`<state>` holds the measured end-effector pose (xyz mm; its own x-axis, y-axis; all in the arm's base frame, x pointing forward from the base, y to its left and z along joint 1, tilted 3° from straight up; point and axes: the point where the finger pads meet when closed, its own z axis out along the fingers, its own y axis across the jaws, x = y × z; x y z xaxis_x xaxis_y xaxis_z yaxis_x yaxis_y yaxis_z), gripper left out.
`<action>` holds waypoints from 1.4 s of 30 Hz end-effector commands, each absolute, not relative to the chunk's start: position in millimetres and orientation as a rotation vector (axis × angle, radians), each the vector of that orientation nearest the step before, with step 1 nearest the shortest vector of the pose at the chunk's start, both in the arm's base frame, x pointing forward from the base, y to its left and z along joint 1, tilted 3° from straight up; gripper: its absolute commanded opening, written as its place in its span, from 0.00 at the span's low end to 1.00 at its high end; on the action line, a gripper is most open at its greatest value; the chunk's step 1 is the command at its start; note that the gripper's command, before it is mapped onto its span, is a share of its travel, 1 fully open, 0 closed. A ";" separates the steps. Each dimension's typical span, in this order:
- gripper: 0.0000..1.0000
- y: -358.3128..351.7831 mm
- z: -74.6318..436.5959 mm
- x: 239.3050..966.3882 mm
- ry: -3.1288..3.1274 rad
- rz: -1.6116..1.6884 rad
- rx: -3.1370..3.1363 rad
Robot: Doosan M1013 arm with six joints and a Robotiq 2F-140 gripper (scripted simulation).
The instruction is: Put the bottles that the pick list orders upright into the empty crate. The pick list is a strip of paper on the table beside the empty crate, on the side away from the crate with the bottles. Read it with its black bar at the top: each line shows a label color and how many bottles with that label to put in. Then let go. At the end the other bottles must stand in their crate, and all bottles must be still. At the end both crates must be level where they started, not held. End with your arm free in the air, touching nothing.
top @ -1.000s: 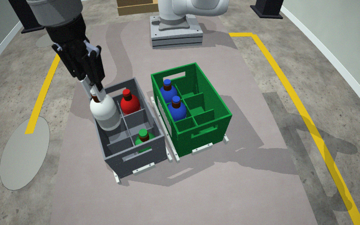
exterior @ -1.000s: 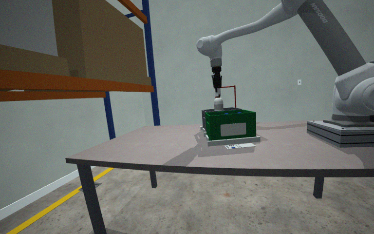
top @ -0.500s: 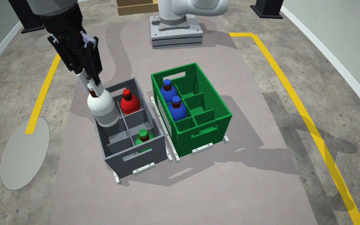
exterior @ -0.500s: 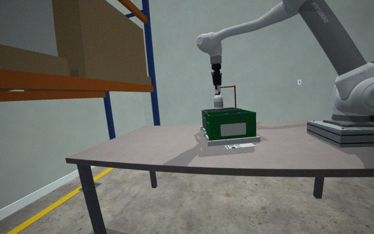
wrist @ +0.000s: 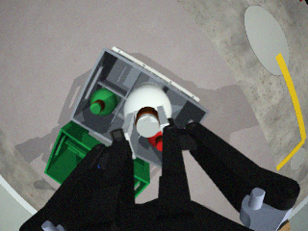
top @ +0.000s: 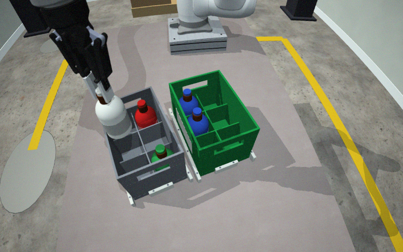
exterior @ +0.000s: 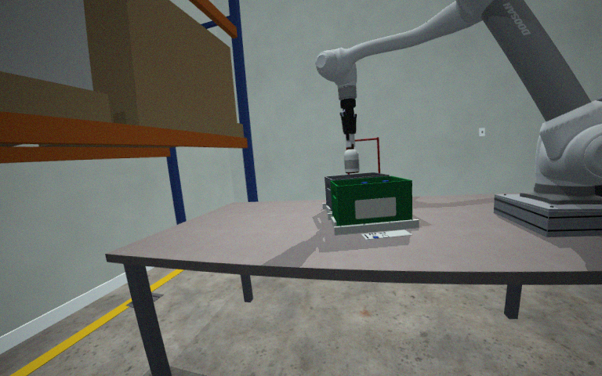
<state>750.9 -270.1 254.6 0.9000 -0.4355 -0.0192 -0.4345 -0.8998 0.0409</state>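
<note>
My gripper (top: 102,93) (exterior: 350,143) (wrist: 147,119) is shut on the neck of a white-labelled bottle (top: 113,117) (exterior: 351,160) (wrist: 146,104). It holds the bottle upright, clear above the left rear of the grey crate (top: 154,178) (wrist: 187,104). In the grey crate stand a red bottle (top: 145,114) (wrist: 157,144) and a green bottle (top: 160,154) (wrist: 100,103). The green crate (top: 234,142) (exterior: 372,206) (wrist: 61,157) stands to its right with two blue bottles (top: 187,101) (top: 197,121) in its left cells. The pick list (exterior: 385,234) lies on the table beside the green crate, too small to read.
The robot base (top: 197,32) (exterior: 545,212) stands at the back of the table. White stops (top: 160,188) (top: 226,166) sit along the feet of both crates. A shelf rack with cardboard boxes (exterior: 146,79) stands off the table's left.
</note>
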 end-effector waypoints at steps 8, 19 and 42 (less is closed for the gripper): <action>0.00 -258.2 254.6 752.1 -0.693 -0.043 3.027; 0.00 -240.3 254.0 753.9 -0.693 -0.043 3.027; 0.00 -198.5 252.7 758.2 -0.693 -0.043 3.027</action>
<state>757.6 -204.5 252.7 0.9000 -0.4354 -0.0192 -0.4344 -0.8998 0.0409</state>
